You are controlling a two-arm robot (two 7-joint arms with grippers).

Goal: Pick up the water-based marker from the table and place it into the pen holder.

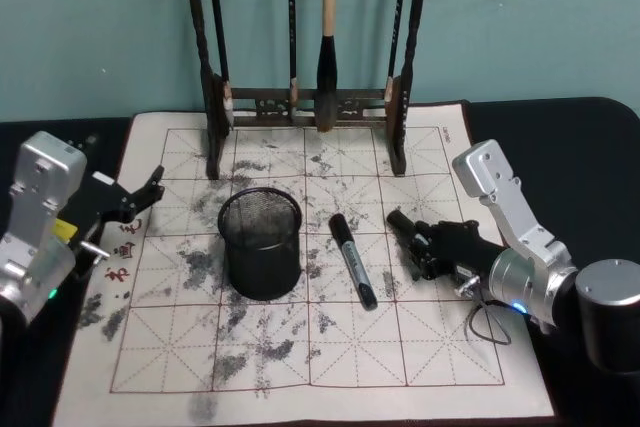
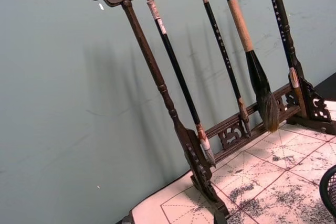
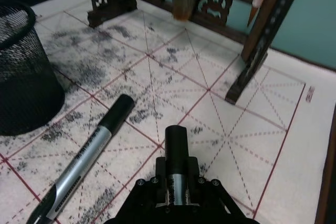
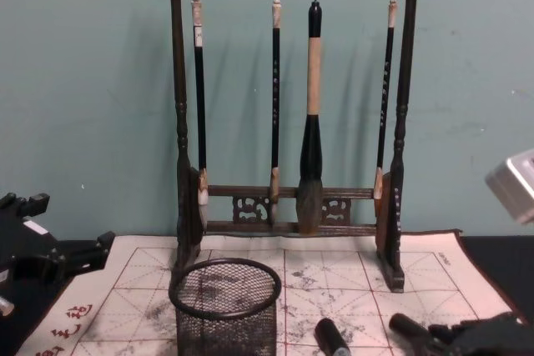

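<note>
While the right gripper [image 1: 425, 245] clamps one marker [image 1: 402, 223], a second marker [image 1: 353, 260] lies on the mat [image 1: 440, 347] just left of it, holder [image 1: 262, 257] farther left, left gripper [image 1: 148, 192] idle at the mat's left edge.

Mat [image 1: 420, 347] bare between pen holder [image 1: 260, 244] and loose marker [image 1: 352, 259]; brush rack [image 1: 215, 137] walls far side.

brush rack [image 1: 300, 105]: top runs off the head view's upper edge.
pen holder [image 4: 225, 314]: base lost below the chest view's lower edge.
water-based marker [image 4: 331, 338]: there, just the cap end.
second marker [image 3: 176, 142]: barrel buried in the right gripper [image 3: 176, 184].
</note>
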